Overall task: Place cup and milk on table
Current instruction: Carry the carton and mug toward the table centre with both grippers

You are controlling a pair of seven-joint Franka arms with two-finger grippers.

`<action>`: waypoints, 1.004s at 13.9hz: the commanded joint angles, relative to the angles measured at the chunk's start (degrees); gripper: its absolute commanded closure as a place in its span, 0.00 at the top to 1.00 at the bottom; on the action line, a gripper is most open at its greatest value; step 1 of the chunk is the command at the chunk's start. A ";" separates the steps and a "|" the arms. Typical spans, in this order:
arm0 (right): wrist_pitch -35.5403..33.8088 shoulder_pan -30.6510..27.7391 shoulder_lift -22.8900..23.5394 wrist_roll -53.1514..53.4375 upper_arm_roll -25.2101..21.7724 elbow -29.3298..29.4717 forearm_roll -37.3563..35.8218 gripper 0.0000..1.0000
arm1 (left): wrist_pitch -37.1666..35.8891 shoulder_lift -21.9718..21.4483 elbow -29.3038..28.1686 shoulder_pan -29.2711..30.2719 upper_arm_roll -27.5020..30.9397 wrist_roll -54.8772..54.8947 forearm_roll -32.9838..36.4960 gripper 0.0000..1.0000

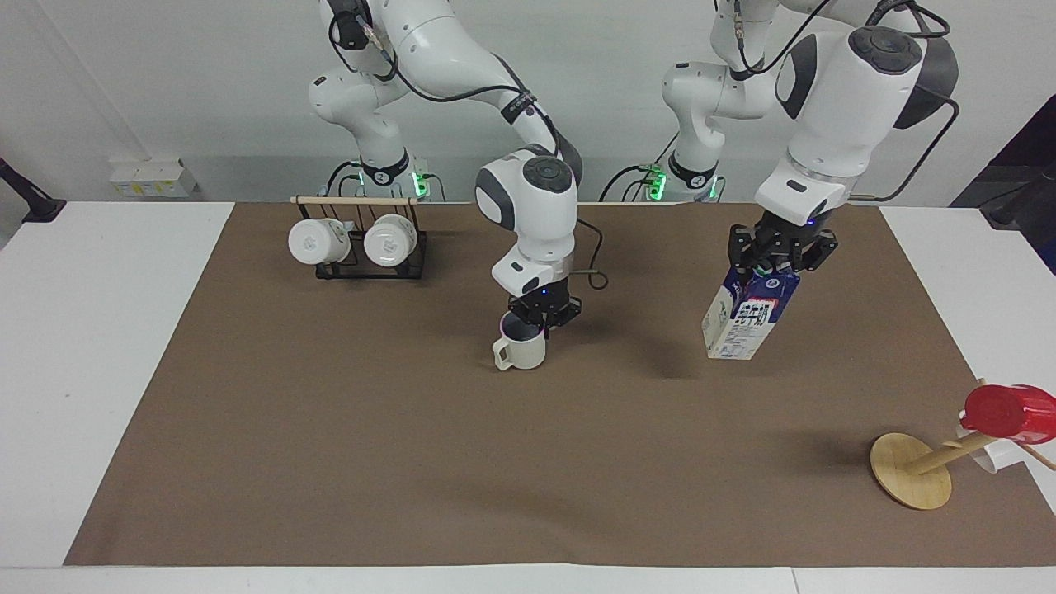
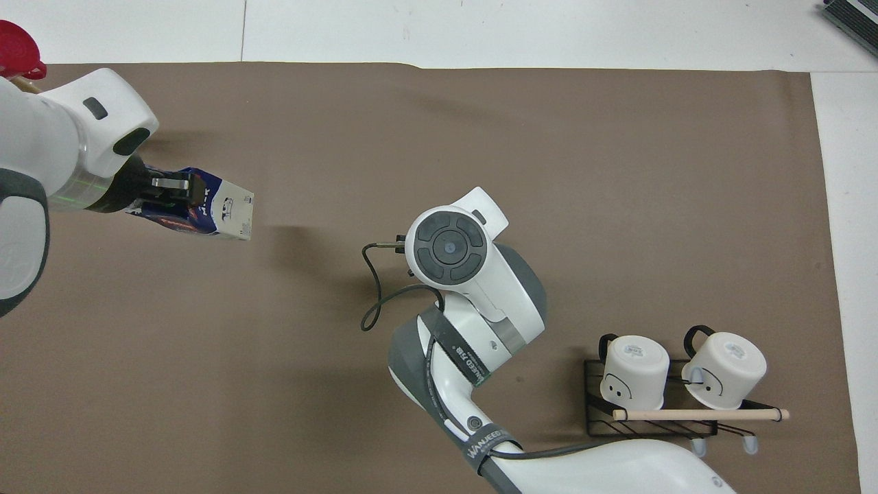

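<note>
**Cup down or nearly down, milk not yet set on the tabletop**

At the upper left of the facing view, a black wire rack with two white mugs hung under a wooden rod is seen; no part in the task is taken by it.

At the centre of that view, the cup is seen upright on the brown sheet of the tabletop, or a hair above it; contact cannot be judged with certainty. Its handle is turned toward the left edge of the frame. Its rim is gripped by the right gripper, whose jaws are closed over the wall on the right-hand side of the frame. In the overhead view the cup is hidden under the right arm. This half of the task is judged almost done: only release and withdrawal remain.

Right of centre, the milk is held by its dark blue top in the left gripper, jaws clamped on the gable. The carton is tilted and is seen clear of the sheet, with its shadow cast apart from it. In the overhead view it appears at the left, under the left gripper. Lowering, levelling and release are judged to be left.

At the lower right, a red cup is seen on a tilted wooden stand, untouched.
</note>
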 commanded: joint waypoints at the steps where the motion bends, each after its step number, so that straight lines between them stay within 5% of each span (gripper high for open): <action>1: 0.77 0.19 -0.26 1.50 -0.04 -0.60 -1.29 0.80 | -0.12 0.59 1.39 -3.20 0.45 -3.29 -0.45 0.54; 2: 0.59 -0.07 -0.61 1.41 -0.04 -0.60 -1.29 1.00 | -0.12 0.68 1.39 -3.91 0.27 -4.52 -0.54 0.54; 10: -9.94 -6.39 -11.32 -3.86 -0.66 -0.60 -0.50 1.00 | 3.74 5.86 2.53 -10.07 -0.61 -15.33 -1.50 0.53; 14: -16.36 -10.69 -16.95 -8.68 -0.66 -0.60 -0.41 1.00 | 6.99 12.96 6.47 -14.37 -0.96 -22.53 -2.48 0.53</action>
